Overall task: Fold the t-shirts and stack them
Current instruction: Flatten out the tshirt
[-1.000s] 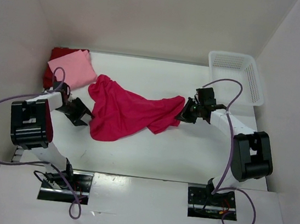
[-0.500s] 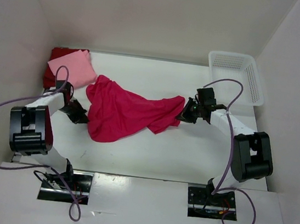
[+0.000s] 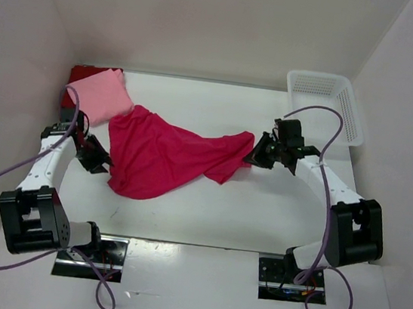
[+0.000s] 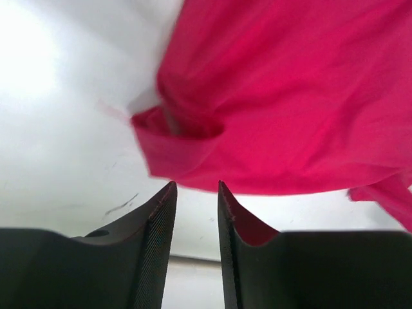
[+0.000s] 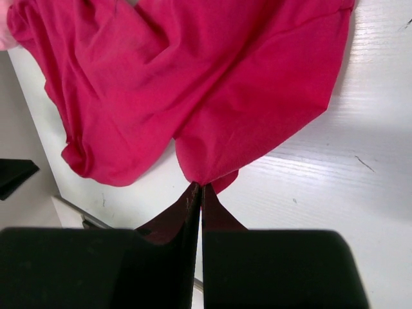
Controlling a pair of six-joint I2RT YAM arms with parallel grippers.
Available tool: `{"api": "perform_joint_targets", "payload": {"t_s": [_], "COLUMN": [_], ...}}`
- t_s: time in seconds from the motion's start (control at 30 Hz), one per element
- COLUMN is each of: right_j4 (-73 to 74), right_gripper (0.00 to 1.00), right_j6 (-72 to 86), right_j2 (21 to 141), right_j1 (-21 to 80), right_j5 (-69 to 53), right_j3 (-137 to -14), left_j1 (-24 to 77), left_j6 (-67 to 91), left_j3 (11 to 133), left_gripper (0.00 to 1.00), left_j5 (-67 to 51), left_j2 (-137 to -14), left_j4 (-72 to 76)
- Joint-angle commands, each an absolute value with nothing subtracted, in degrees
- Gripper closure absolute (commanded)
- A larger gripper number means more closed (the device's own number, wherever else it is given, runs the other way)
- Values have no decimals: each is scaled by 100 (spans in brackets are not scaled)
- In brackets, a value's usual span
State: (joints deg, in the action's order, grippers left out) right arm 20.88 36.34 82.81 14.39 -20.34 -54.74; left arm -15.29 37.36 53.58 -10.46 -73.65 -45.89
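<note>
The crimson-magenta t-shirt (image 3: 168, 157) lies loosely spread across the middle of the table. My right gripper (image 3: 256, 155) is shut on its right corner; the right wrist view shows the cloth (image 5: 212, 77) pinched at the jaw tips (image 5: 199, 187). My left gripper (image 3: 103, 162) sits at the shirt's left edge. In the left wrist view its jaws (image 4: 196, 188) stand slightly apart with nothing between them, and the shirt's hem (image 4: 290, 96) lies just beyond the tips. The light pink shirt (image 3: 100, 95) lies folded on the dark red shirt (image 3: 74, 75) at the back left corner.
A white lattice basket (image 3: 319, 76) stands at the back right corner. White walls close the table on the left, back and right. Both arms' cables loop above the table's sides.
The left gripper has drawn back to the left and its arm has swung toward the near left. The shirt's left part now lies flatter and lower. The right gripper rose slightly, still holding.
</note>
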Motion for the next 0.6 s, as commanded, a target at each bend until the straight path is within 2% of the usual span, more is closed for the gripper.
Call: {"api": "perform_joint_targets", "payload": {"t_s": [0.0, 0.07, 0.13, 0.17, 0.27, 0.37, 0.43, 0.57], "right_j4": [2232, 2232, 2232, 2180, 2180, 2180, 2180, 2180], "right_gripper": [96, 96, 96, 96, 96, 96, 96, 96], "right_j6": [3551, 3551, 3551, 3551, 3551, 3551, 3498, 3498], "right_j2": [7885, 7884, 7831, 7831, 7831, 7831, 7779, 7778], "right_j1": [1494, 1494, 1494, 1494, 1494, 1494, 1494, 1494], "right_j5": [-2136, -2084, -2083, -2144, -2145, -2145, -2145, -2145], "right_j3": [-5380, -5318, -5317, -5317, -5317, -5317, -5317, -5317], "left_j1": [-1704, -1775, -1880, -1933, -2082, -2249, -2250, -2250], "left_j6": [3700, 3797, 4059, 4121, 4464, 4676, 4755, 4694], "left_j3": [4941, 4887, 5018, 5019, 4905, 4659, 4605, 4676], "left_gripper": [61, 55, 57, 67, 84, 83, 68, 65], "left_j5": [-1230, -1161, -924, -923, -1106, -1545, -1784, -1441], "left_j2": [-7033, -6856, -6855, -6855, -6987, -7329, -7470, -7892], "left_j4": [-5201, -5387, -5458, -5458, -5065, -4440, -4229, -4008]}}
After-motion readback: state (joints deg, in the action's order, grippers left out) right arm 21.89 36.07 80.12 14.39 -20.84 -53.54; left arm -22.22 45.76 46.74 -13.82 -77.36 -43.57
